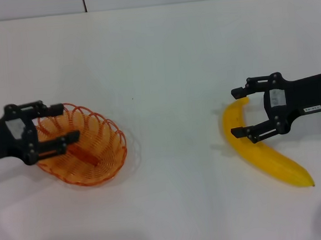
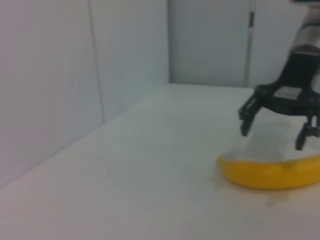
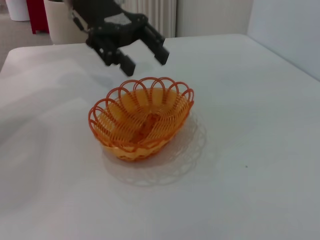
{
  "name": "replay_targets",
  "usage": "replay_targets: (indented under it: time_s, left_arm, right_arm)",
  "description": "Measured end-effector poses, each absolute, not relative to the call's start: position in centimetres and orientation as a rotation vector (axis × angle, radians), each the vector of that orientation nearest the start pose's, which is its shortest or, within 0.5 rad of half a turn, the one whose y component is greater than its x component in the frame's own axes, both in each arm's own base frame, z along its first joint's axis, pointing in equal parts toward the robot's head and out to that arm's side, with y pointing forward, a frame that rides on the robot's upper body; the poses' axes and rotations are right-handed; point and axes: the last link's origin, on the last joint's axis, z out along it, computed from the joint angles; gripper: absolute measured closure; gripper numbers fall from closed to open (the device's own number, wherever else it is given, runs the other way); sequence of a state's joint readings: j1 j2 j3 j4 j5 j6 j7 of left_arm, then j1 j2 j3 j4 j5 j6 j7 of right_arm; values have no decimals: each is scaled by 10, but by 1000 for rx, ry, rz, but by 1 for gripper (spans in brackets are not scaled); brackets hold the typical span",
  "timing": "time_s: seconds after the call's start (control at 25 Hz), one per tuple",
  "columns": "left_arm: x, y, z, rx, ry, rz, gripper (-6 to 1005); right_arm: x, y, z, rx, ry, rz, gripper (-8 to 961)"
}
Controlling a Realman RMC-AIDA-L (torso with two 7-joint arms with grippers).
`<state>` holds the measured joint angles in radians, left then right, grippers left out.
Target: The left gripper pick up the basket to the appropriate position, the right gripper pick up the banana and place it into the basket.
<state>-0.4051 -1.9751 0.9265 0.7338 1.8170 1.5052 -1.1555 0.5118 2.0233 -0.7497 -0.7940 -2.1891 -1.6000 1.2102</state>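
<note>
Black left gripper [image 1: 54, 126] spread, hovering over orange looped-wire basket [image 1: 104, 158] rim. White-labelled right gripper [image 1: 242, 111] spread, straddling yellow curved banana [image 1: 263, 153].

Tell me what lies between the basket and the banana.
Nothing: the head view shows only bare white table between the basket and the banana.

One basket [image 1: 91, 153], orange wire, lower left of the head view; one banana [image 1: 263, 151], yellow, lower right. Two grippers, both black: left gripper [image 1: 63, 125] at the left edge over the basket's rim, right gripper [image 1: 239, 112] at the right edge over the banana. One white table [image 1: 161, 64] beneath all four
</note>
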Motion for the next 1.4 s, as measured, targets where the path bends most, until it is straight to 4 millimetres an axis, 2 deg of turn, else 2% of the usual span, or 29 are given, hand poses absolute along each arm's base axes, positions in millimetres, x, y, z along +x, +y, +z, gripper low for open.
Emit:
replay_targets:
  time_s: [0.28, 0.64, 0.8, 0.96, 1.24, 1.4]
  left_arm:
    - [-284, 319, 16, -2783, -224, -467, 319]
    - [-283, 320, 18, -2770, -234, -476, 320]
    - [-286, 328, 34, -2670, -326, -531, 320]
    - [-281, 342, 60, -2595, -478, -540, 320]
    - [-268, 367, 99, -2513, -745, -418, 320]
    - [-269, 379, 109, -2515, -868, -311, 321]
  right_arm:
    - [282, 327, 25, -2879, 221, 286, 48]
    - [282, 327, 25, -2876, 225, 293, 48]
    - [283, 326, 25, -2873, 231, 298, 48]
    - [282, 327, 25, -2873, 230, 301, 48]
    - [279, 329, 25, -2876, 236, 295, 48]
    - [277, 330, 25, -2877, 234, 299, 48]
